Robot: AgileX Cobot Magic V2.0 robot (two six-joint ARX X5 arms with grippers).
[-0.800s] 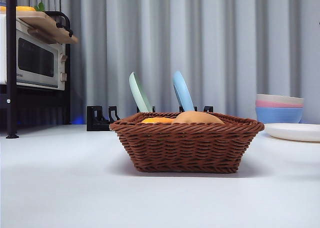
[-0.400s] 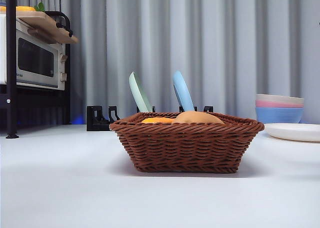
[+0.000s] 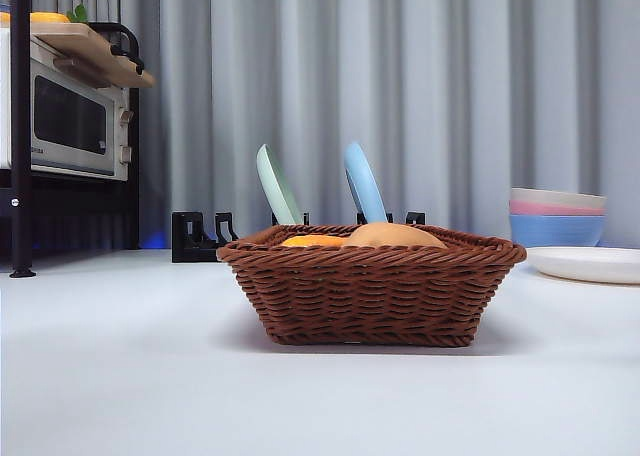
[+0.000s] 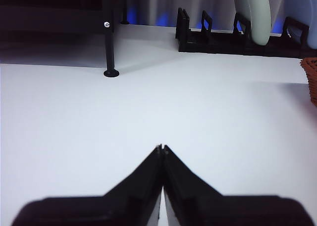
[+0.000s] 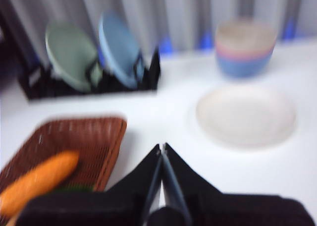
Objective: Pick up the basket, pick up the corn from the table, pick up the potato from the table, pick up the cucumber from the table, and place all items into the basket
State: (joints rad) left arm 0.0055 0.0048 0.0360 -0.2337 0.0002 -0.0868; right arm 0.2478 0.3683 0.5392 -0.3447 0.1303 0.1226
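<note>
The wicker basket (image 3: pixel 372 288) sits on the white counter (image 3: pixel 130 376), holding the corn (image 5: pixel 37 180), the potato (image 3: pixel 393 236) and a sliver of green cucumber (image 5: pixel 73 189). Both the left gripper (image 4: pixel 161 148) and right gripper (image 5: pixel 161 147) have fingers pressed together, holding nothing.

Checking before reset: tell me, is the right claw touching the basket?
Apart. The right wrist view shows the shut right claw over white table, beside the basket.

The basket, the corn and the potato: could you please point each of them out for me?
basket (image 3: pixel 370 301), front view, on its woven front wall.
corn (image 5: pixel 37 181), right wrist view, mid-cob.
potato (image 3: pixel 393 236), front view, on its top above the rim.
</note>
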